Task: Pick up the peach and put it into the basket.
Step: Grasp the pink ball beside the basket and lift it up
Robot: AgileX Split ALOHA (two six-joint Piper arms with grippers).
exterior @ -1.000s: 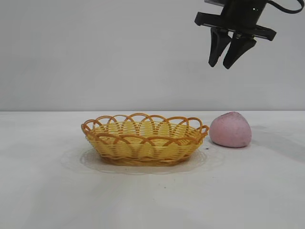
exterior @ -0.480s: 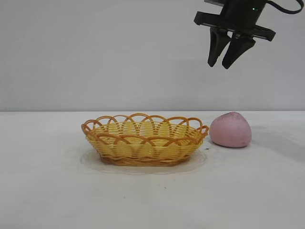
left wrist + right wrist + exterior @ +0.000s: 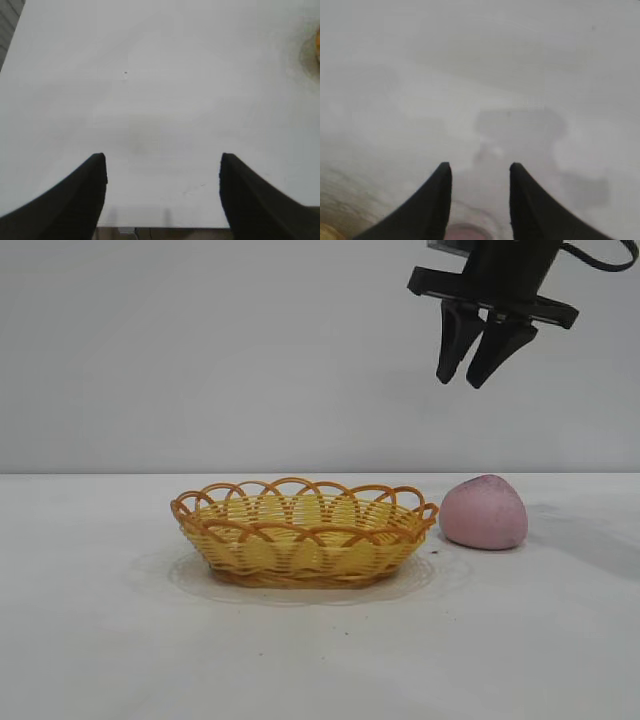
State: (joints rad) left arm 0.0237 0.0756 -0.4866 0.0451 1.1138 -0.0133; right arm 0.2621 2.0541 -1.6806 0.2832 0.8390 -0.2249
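Ext. view: peach (image 3: 484, 512) rests on the desk (image 3: 320, 640), just beside the basket (image 3: 302, 530), toward the desk's right edge. Right gripper (image 3: 478, 365) hangs high above peach, fingers slightly apart, holding nothing. Right wrist cam: blurred pink patch between the fingertips, probably the peach. Left gripper (image 3: 162, 165) shows only in left wrist cam: wide open, empty, over bare desk.

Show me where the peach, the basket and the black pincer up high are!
peach (image 3: 484, 513), exterior view, middle of its pink side.
basket (image 3: 300, 487), exterior view, looped back rim.
right pincer (image 3: 477, 378), exterior view, midway between its fingertips, high above the peach.
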